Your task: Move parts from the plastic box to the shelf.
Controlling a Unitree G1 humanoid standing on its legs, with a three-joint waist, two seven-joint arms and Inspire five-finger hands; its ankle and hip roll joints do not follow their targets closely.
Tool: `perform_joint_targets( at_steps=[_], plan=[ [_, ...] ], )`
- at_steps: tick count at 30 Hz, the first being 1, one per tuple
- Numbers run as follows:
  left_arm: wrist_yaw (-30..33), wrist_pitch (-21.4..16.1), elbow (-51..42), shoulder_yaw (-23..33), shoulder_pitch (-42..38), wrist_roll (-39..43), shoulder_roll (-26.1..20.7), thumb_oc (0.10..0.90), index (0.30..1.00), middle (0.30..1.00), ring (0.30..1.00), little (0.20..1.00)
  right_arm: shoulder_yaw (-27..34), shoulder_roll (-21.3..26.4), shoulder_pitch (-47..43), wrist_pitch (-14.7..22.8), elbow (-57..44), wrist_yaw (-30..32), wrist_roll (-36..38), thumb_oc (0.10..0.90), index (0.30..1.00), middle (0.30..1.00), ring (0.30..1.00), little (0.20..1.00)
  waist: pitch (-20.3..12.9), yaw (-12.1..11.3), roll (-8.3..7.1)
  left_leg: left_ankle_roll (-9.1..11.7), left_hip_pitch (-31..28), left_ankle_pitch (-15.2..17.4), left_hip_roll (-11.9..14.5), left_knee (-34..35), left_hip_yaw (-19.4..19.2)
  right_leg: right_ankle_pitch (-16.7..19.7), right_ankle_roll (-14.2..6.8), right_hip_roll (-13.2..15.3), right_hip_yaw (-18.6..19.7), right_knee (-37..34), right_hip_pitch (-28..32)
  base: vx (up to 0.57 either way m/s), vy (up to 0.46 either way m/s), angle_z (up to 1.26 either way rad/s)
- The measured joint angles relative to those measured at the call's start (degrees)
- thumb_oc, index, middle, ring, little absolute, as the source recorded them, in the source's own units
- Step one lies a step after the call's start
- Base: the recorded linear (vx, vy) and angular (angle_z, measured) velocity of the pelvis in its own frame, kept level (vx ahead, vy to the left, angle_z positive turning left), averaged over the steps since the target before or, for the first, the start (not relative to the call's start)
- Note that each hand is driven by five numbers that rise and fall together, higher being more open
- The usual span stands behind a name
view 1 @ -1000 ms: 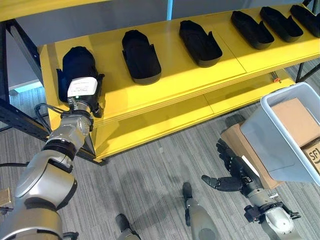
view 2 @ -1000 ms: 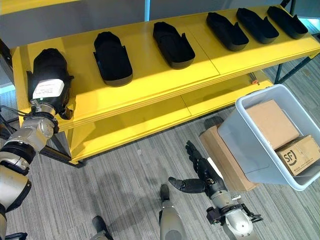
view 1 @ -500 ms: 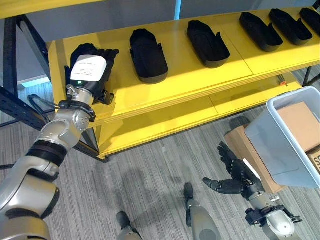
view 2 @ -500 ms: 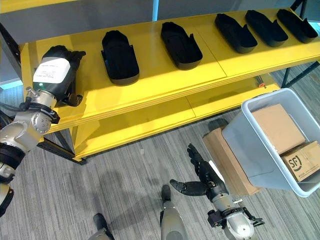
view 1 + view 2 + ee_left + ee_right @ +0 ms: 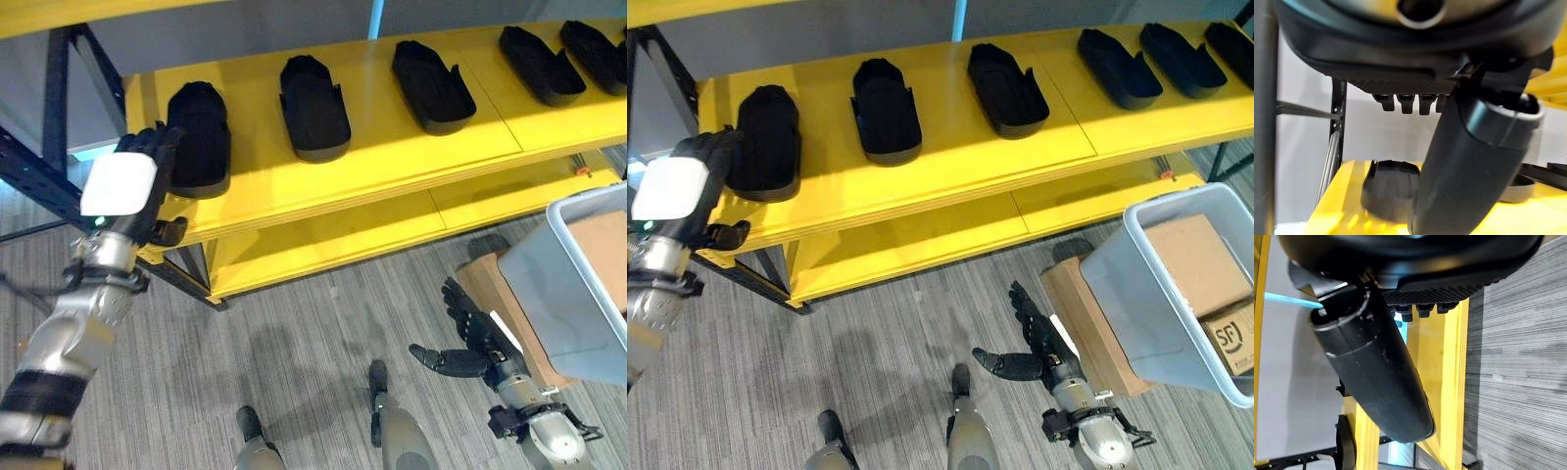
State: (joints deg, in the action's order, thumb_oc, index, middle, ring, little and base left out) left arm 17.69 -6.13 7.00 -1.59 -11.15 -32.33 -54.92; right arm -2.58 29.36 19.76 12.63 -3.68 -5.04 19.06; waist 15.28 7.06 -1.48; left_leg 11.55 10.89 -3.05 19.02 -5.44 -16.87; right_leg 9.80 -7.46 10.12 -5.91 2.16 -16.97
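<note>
Fingers of our left hand (image 5: 137,176) are relaxing empty beside the leftmost part (image 5: 199,137) at the shelf (image 5: 392,147) end; six parts are lying shelved. We are holding our right hand (image 5: 468,343) spread near the plastic box (image 5: 563,294).

Six black parts lie in a row on the yellow shelf (image 5: 950,162): the first part (image 5: 766,140), the second (image 5: 886,108), the third (image 5: 1005,86), the fourth (image 5: 1118,67), the fifth (image 5: 1180,58) and the sixth (image 5: 1234,41). One plastic box (image 5: 1136,313) holds two cardboard boxes, one plain (image 5: 1195,262) and one printed (image 5: 1231,336). One flat cardboard piece (image 5: 1087,328) lies beneath it.
</note>
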Motion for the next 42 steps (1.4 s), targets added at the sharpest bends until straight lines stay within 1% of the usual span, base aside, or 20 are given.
perform_joint_targets(
  at_steps=[2,4,9,10,12,14,17,20,24,27,34,39,42],
  plan=[
    [-1.0,-0.6,-2.7,1.1,3.3,-0.1,0.0,0.900,1.000,1.000,1.000,1.000,0.2,0.0,-0.4,0.0,0.0,0.0,-0.6,0.900,1.000,1.000,1.000,1.000,0.5,-0.4,0.03,0.0,-0.1,0.0,0.0,0.0,-0.1,0.0,0.0,-0.1,0.0,0.0,0.0,0.00,0.000,0.00],
    [-1.9,-1.5,-3.1,1.2,3.8,-0.2,0.1,0.900,1.000,1.000,1.000,1.000,0.2,0.0,-0.6,-0.1,0.0,0.0,-0.9,0.900,1.000,1.000,1.000,1.000,1.0,-1.0,0.08,0.2,-0.1,-0.1,0.0,-0.1,0.0,0.0,-0.1,-0.1,0.0,0.1,0.1,0.00,0.000,0.00],
    [-2.3,-1.5,-2.7,1.2,4.3,-0.7,1.1,0.900,1.000,1.000,1.000,1.000,0.2,0.0,-1.6,-0.2,0.0,0.0,-0.9,0.900,1.000,1.000,1.000,1.000,1.3,-1.0,0.12,0.2,-0.2,-0.1,0.0,-0.1,0.0,0.0,-0.1,-0.1,-0.1,0.1,0.2,0.00,0.000,0.00],
    [-2.3,-1.9,-1.1,0.8,3.7,-0.7,2.6,0.900,1.000,1.000,1.000,1.000,0.2,0.0,-2.0,-0.3,0.0,0.0,-0.9,0.900,1.000,1.000,1.000,1.000,1.5,-0.9,0.30,0.2,-0.5,-0.1,-0.1,-0.1,-0.1,0.0,-0.1,-0.1,-0.1,0.1,0.5,0.00,0.000,0.00],
    [-2.3,-1.8,1.6,-0.9,2.4,-0.6,3.0,0.900,1.000,1.000,1.000,1.000,0.1,0.0,-2.2,-0.4,0.0,0.0,-0.9,0.900,1.000,1.000,1.000,1.000,1.5,-0.9,0.38,0.2,-0.8,-0.1,0.0,-0.1,-0.1,0.0,-0.1,-0.1,-0.1,0.1,0.7,0.00,0.000,0.00],
    [-2.4,-1.4,4.7,-3.9,0.8,-0.7,3.2,0.900,1.000,1.000,1.000,1.000,0.1,0.1,-2.2,-0.4,0.0,0.1,-0.9,0.900,1.000,1.000,1.000,1.000,1.7,-0.6,0.45,-0.1,-1.0,0.1,0.0,-0.1,-0.1,-0.2,-0.2,-0.1,-0.1,0.0,1.0,0.00,0.000,0.00],
    [-2.4,-1.4,6.3,-5.9,0.1,-0.7,4.4,0.900,1.000,1.000,1.000,1.000,0.0,0.1,-2.0,-0.4,0.0,0.0,-0.9,0.900,1.000,1.000,1.000,1.000,1.7,-0.4,0.45,-0.1,-1.0,0.2,0.0,-0.1,-0.1,-0.4,0.0,-0.1,-0.1,0.0,0.9,0.00,0.000,0.00],
    [-2.4,-1.3,8.5,-7.6,-0.9,-0.7,4.5,0.900,1.000,1.000,1.000,1.000,0.0,0.1,-2.0,-0.4,0.0,0.1,-0.9,0.900,1.000,1.000,1.000,1.000,1.7,0.1,0.47,-0.1,-1.0,0.2,0.0,-0.1,-0.1,-0.4,0.0,-0.1,-0.1,0.0,0.8,0.00,0.000,0.00],
    [-2.4,-1.3,11.1,-7.8,-2.1,-0.7,4.5,0.900,1.000,1.000,1.000,1.000,0.0,0.1,-2.1,-0.4,0.0,0.1,-0.9,0.900,1.000,1.000,1.000,1.000,1.7,0.8,0.47,0.0,-1.0,0.2,0.0,-0.1,-0.2,-0.3,-0.1,-0.2,0.0,0.0,0.7,0.00,0.001,-0.03],
    [-2.4,-1.2,12.6,-8.4,-3.4,-0.7,4.5,0.900,1.000,1.000,1.000,1.000,0.0,0.1,-1.9,-0.4,0.0,0.1,-0.9,0.900,1.000,1.000,1.000,1.000,1.7,0.9,0.47,0.2,-1.0,0.1,0.0,-0.1,-0.2,-0.2,-0.2,-0.2,0.0,0.0,0.7,0.00,0.000,0.00],
    [-2.3,-0.3,17.9,-12.4,-8.3,-0.7,4.7,0.900,1.000,1.000,1.000,1.000,-0.1,0.1,-2.0,-0.4,0.0,0.1,-0.9,0.900,1.000,1.000,1.000,1.000,1.7,1.0,0.47,0.1,-1.1,0.2,0.0,-0.2,-0.2,-0.2,-0.2,-0.1,0.1,0.1,0.7,0.00,0.000,0.00],
    [-2.3,0.0,18.4,-12.4,-8.6,-0.7,4.6,0.900,1.000,1.000,1.000,1.000,-0.1,0.1,-1.8,-0.4,0.0,0.4,-0.9,0.900,1.000,1.000,1.000,1.000,1.7,1.1,0.47,0.1,-1.0,0.2,0.0,-0.2,-0.2,-0.2,-0.2,-0.2,0.2,0.1,0.6,0.00,0.000,0.00],
    [-2.2,0.1,21.3,-13.7,-11.4,-0.7,4.6,0.900,1.000,1.000,1.000,1.000,-0.1,0.2,-1.8,-0.4,0.0,0.4,-0.9,0.900,1.000,1.000,1.000,1.000,1.7,1.0,0.47,0.1,-1.0,0.2,0.0,-0.2,-0.2,-0.2,-0.2,-0.2,0.5,0.2,0.5,0.00,0.000,0.00]
  ],
)
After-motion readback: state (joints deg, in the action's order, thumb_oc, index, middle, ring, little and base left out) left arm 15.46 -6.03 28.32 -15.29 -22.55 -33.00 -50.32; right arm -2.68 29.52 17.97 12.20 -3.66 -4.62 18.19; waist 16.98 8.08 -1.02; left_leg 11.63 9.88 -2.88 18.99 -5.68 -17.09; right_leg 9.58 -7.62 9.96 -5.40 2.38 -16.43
